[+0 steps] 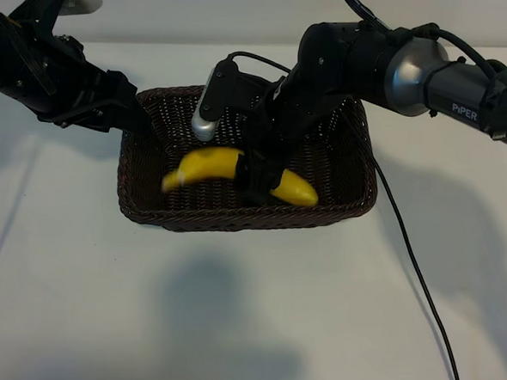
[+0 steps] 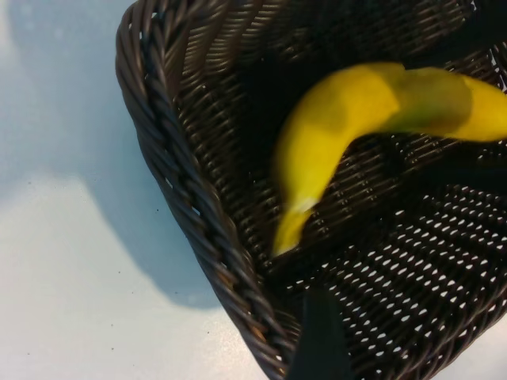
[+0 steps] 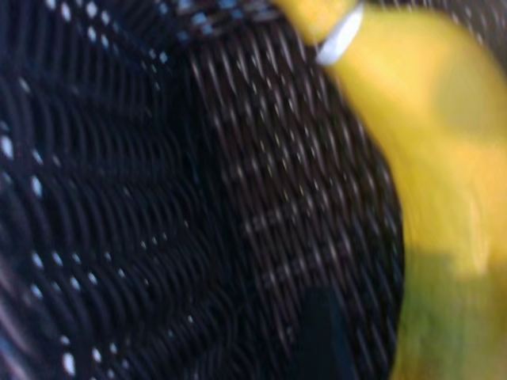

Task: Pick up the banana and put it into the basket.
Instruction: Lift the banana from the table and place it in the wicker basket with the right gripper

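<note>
At exterior view's left, left gripper (image 1: 142, 119) idle beside basket (image 1: 149, 211) rim, jaws wide, holding nothing; centre, banana (image 1: 205, 165) inside basket, apparently dropping or just landed; right gripper (image 1: 256, 177) low over banana's middle, grip state indeterminate; placement judged nearly done: release to confirm, arm withdrawal left
</note>
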Tool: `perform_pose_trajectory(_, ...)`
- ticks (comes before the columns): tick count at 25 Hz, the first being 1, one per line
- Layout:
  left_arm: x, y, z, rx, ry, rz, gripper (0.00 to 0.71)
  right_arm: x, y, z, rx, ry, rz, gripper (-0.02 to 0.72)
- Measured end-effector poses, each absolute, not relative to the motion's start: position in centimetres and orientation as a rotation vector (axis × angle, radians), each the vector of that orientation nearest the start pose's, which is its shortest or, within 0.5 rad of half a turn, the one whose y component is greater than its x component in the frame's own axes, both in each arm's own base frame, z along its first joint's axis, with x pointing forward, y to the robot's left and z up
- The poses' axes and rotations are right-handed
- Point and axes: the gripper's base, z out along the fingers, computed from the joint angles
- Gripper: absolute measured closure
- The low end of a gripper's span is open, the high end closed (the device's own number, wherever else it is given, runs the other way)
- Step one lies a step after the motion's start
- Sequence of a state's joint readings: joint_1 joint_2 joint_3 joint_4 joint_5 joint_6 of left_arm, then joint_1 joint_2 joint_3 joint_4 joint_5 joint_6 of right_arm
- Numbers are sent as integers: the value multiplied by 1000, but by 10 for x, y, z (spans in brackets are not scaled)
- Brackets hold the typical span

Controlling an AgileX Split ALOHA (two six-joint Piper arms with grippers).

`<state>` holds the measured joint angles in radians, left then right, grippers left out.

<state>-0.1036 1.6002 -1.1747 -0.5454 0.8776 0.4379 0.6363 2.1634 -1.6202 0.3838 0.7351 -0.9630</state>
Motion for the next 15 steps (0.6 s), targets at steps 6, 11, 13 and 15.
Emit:
perform_pose_trajectory(6, 320, -70, 266, 351, 2643, -565, 115, 356, 289, 180, -1687, 2082, 302, 113)
perform_pose_trajectory(11, 320, -70, 266, 351, 2643, -565, 115, 353, 286, 204, -1633, 2066, 301, 113)
perform_pose_trajectory(13, 320, -70, 266, 351, 2643, -565, 115, 352, 285, 210, -1616, 2065, 297, 113)
perform_pose_trajectory(15, 320, -70, 266, 351, 2643, -565, 115, 351, 283, 214, -1611, 2076, 288, 113)
